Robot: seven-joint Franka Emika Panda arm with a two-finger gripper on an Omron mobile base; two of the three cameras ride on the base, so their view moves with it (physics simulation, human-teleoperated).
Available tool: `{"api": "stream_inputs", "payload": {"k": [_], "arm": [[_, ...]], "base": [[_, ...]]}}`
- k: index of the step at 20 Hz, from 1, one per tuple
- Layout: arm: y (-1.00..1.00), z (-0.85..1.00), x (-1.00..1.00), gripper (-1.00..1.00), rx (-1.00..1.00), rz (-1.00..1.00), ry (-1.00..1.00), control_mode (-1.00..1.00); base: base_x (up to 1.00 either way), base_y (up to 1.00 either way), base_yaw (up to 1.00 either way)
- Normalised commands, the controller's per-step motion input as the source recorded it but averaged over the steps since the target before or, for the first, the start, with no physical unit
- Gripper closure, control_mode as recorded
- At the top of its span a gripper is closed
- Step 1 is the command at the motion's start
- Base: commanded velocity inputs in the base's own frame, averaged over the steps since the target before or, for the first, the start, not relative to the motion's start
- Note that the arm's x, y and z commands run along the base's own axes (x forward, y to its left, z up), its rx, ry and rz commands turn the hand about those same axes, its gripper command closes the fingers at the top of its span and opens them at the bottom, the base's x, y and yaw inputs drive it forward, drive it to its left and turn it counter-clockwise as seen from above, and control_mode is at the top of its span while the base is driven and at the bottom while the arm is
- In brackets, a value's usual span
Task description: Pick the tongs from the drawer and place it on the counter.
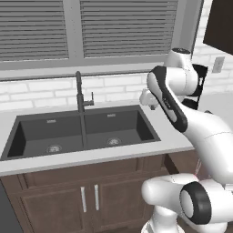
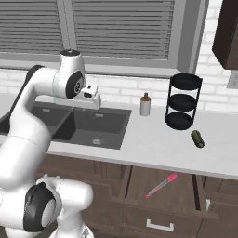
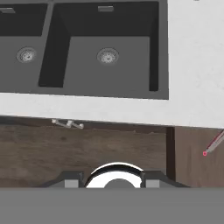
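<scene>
Two dark fingertips (image 3: 72, 178) of the gripper (image 3: 111, 180) are seen standing apart in the hand view, with nothing held between them; the gripper is released and empty. The gripper (image 2: 95, 99) is pointed downward and is held above the right basin of the sink (image 3: 109, 74), near the front edge of the worktop (image 3: 192, 65). The arm (image 2: 28, 121) is raised steeply from the base, bent over at its top joint, and its last links are turned toward the sink.

The tongs (image 2: 161, 185) are seen as a thin pinkish-red sliver laid diagonally on the floor of the drawer (image 2: 158, 216), which is pulled out below the worktop, to the right of the sink. In the hand view only one end of the tongs (image 3: 214, 144) is shown, at the right edge, well apart from the gripper. A silver bar handle (image 2: 159, 226) is fixed to the drawer front.

On the worktop a small bottle (image 2: 145, 105), a black three-tier rack (image 2: 184, 101) and a dark green pickle (image 2: 197, 138) are set to the right of the sink.
</scene>
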Motion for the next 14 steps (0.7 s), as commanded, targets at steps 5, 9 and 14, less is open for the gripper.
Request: {"api": "stream_inputs", "payload": {"k": [5,9,14], "arm": [[-0.2,-0.02,-0.3,-1.0,0.0,-0.02,0.0,-1.0],[-0.76,-0.43,-0.64,-1.0,0.03,-0.06,0.03,-1.0],[-1.0,-0.67,-0.45,-1.0,0.04,-0.02,0.04,-1.0]], "base": [[0.0,0.0,0.0],[0.0,0.0,0.0],[0.0,0.0,0.0]]}}
